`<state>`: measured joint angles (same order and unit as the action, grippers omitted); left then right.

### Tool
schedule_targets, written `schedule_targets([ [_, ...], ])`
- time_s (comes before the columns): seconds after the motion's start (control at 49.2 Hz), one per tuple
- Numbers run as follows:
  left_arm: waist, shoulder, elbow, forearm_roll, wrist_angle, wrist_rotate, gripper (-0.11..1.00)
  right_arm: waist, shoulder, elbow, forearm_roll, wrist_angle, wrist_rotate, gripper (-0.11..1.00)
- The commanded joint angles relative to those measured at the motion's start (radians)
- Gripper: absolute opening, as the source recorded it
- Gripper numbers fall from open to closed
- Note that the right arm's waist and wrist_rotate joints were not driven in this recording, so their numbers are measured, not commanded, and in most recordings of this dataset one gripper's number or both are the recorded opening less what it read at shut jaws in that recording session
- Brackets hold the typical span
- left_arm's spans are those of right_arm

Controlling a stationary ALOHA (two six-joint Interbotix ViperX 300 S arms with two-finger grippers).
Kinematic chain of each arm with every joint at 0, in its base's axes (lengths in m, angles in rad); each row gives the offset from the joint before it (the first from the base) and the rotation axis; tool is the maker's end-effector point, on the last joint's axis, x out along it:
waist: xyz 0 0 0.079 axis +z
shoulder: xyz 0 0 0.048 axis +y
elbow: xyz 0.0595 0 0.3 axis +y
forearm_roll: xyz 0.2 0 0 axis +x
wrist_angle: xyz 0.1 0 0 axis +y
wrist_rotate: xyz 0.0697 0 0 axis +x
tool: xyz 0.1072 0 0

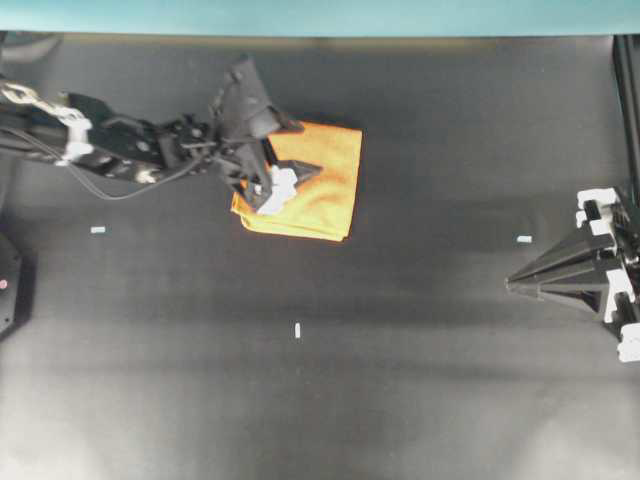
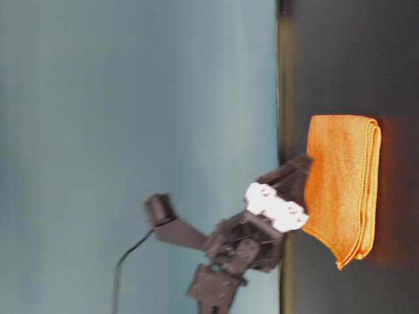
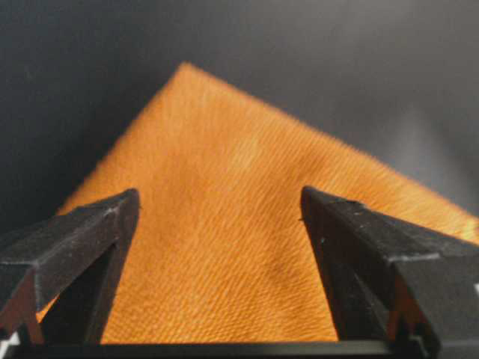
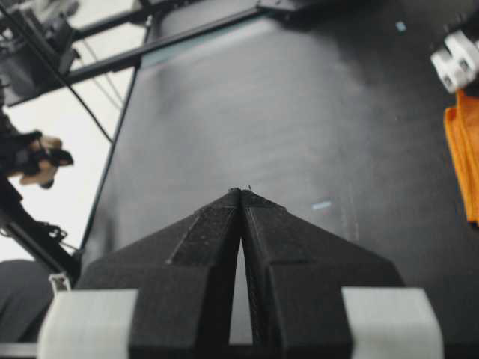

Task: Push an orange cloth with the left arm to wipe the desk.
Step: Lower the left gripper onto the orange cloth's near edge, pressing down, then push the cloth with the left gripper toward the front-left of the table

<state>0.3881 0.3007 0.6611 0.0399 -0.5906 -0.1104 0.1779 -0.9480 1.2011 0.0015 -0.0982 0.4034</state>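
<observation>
One wipe barely begun, most of the desk (image 1: 420, 380) not yet covered.
Far back on the desk near the teal strip (image 1: 320, 15), a little left of the middle: the orange cloth (image 1: 325, 185), folded flat, nearly square, slightly longer front to back, turned a touch off the desk's edges, layered edges facing front and right. Reaching in from the left, the left arm (image 1: 130, 148), its gripper (image 3: 217, 254) spread wide over the cloth's left part, fingers (image 3: 82, 247) hovering above the fabric, clamping nothing. Parked well apart at the right edge, the right gripper (image 4: 240, 196), jaws closed together, empty.
</observation>
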Motion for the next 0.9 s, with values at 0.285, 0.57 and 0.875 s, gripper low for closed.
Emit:
schedule_targets([
  [0.285,0.008,0.040,-0.017,0.003,-0.008,-0.038,0.84,0.000,-0.008,0.000,0.000,-0.006,0.000,0.01],
  [0.57,-0.034,0.032,0.035,0.003,-0.008,-0.034,0.84,0.000,-0.018,0.006,0.000,0.017,0.002,0.00],
  [0.875,-0.083,0.015,0.100,0.003,-0.008,-0.028,0.84,0.000,-0.057,0.023,0.000,0.018,0.000,0.00],
])
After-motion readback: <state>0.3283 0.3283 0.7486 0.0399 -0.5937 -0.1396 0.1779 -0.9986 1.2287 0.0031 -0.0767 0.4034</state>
